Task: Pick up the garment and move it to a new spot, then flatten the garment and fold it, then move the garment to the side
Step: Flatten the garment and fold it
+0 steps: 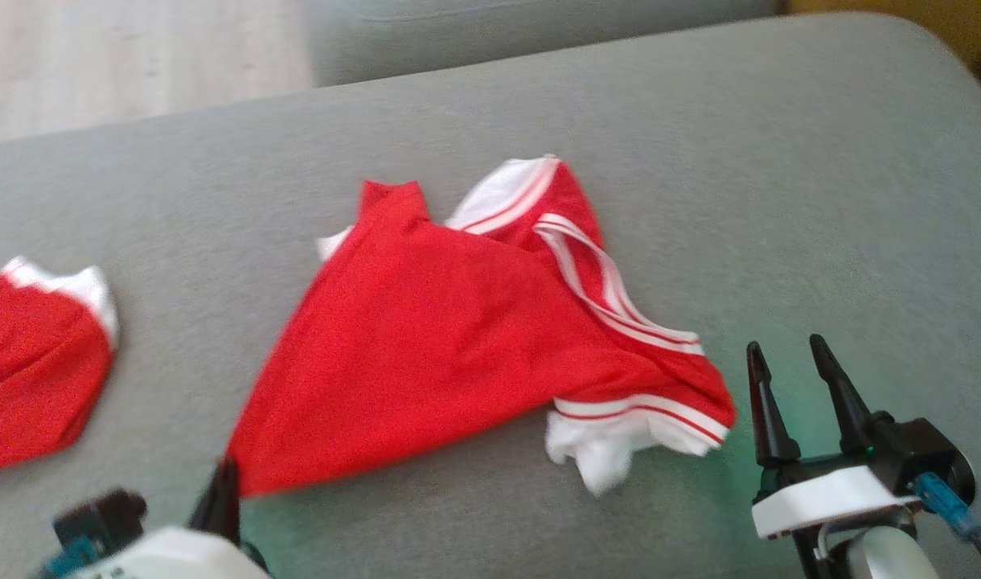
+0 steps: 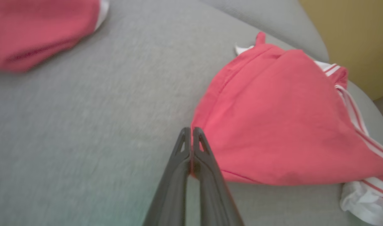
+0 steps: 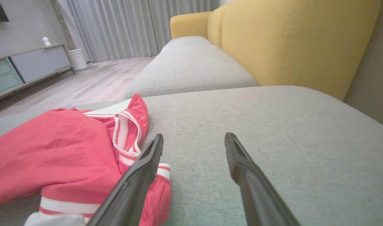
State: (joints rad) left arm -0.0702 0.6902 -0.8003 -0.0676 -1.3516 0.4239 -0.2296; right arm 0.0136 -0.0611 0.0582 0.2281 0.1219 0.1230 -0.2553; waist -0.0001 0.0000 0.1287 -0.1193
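Observation:
The garment (image 1: 458,338) is red with white striped trim and lies crumpled in a rough triangle on the grey sofa cushion (image 1: 780,161). My left gripper (image 1: 227,470) is at the garment's near-left corner. In the left wrist view the left gripper (image 2: 191,129) is shut, fingers pressed together with the edge of the garment (image 2: 279,119) between them. My right gripper (image 1: 788,354) stands open just right of the garment's striped white hem. In the right wrist view the right gripper (image 3: 194,138) is empty, with the garment (image 3: 59,150) to its left.
A second red and white piece of clothing (image 1: 32,362) lies at the cushion's left edge, also seen as the second piece (image 2: 37,28). Another grey cushion (image 3: 188,62) and a yellow backrest (image 3: 288,40) lie beyond. Wooden floor (image 1: 96,56) is past the far edge.

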